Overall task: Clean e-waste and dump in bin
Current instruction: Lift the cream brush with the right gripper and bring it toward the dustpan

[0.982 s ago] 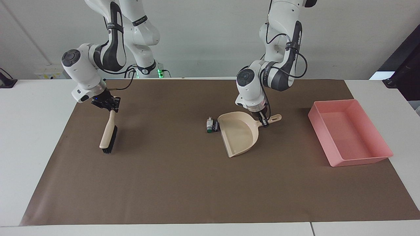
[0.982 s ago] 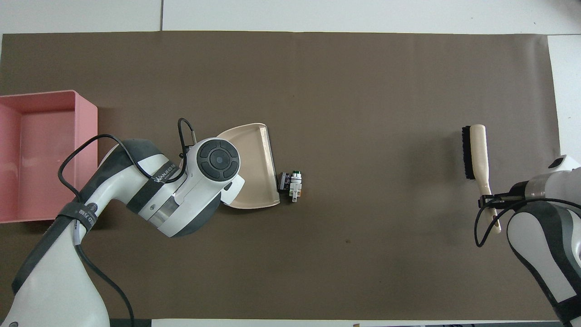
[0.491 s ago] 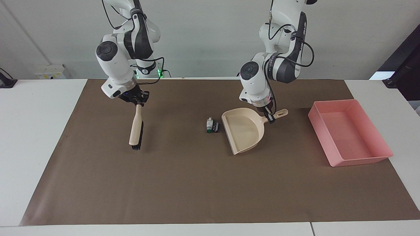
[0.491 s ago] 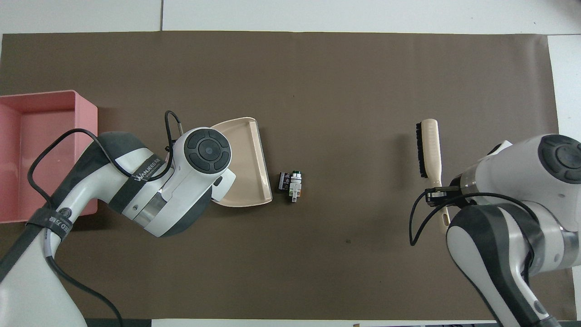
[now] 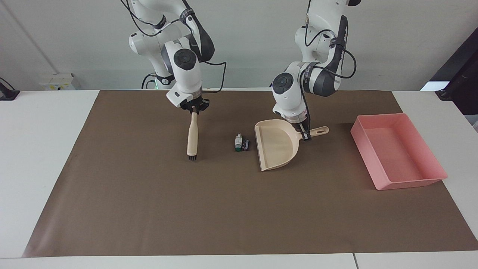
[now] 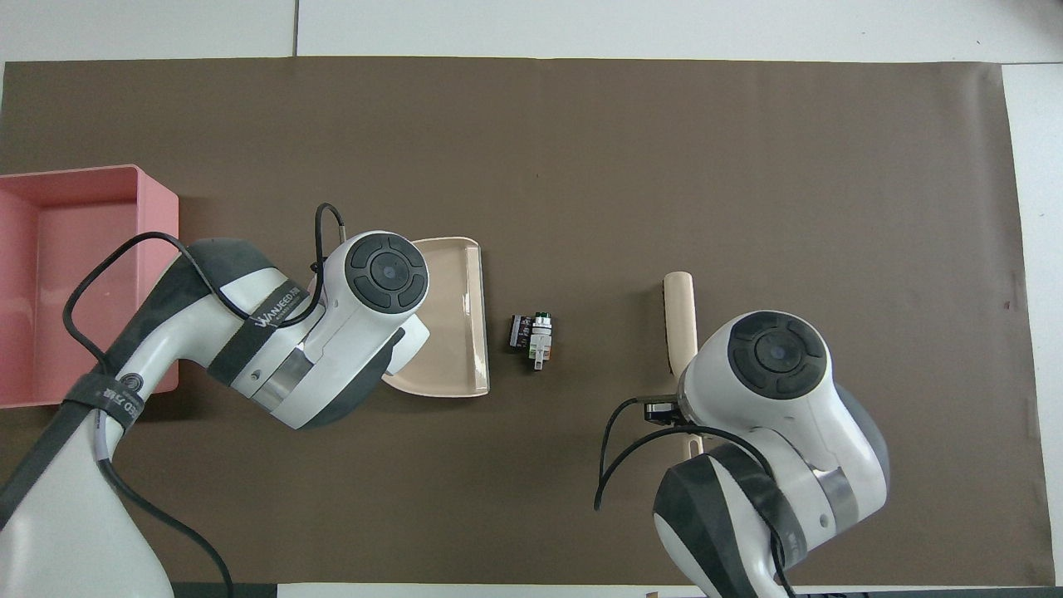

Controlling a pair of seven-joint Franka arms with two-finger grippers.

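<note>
Meanwhile, nothing has yet been swept: on the brown mat (image 5: pixel 149 209) that covers most of the white table (image 5: pixel 41 149), the job stands at its set-up stage, with both tools in hand and the clearing itself, by the look of things, yet to begin. The bin (image 5: pixel 398 151), a shallow pink tray at the left arm's end of the table, sits with nothing visible inside it, well apart from the work at mid-mat. The dustpan (image 5: pixel 276 148), beige and smaller than the bin, is held by its handle in the left gripper (image 5: pixel 306 136), whose fingers are clamped on that handle; the pan's wide mouth faces the e-waste and lies just beside it, though whether the lip rests flat on the mat cannot be told. The brush (image 5: pixel 192 137), a slim beige one with dark bristles at its lower end, hangs from the right gripper (image 5: pixel 194 108), closed tight on the top of its handle, and stands over the mat toward the right arm's end of the table from the e-waste, near it but not touching. The e-waste (image 5: pixel 241 142), a small cluster of a white piece with a green end and a dark block, lies on the mat between brush and dustpan. Judging from this, the sweep into the pan, the carry to the bin and the tipping-out all remain to be done.
</note>
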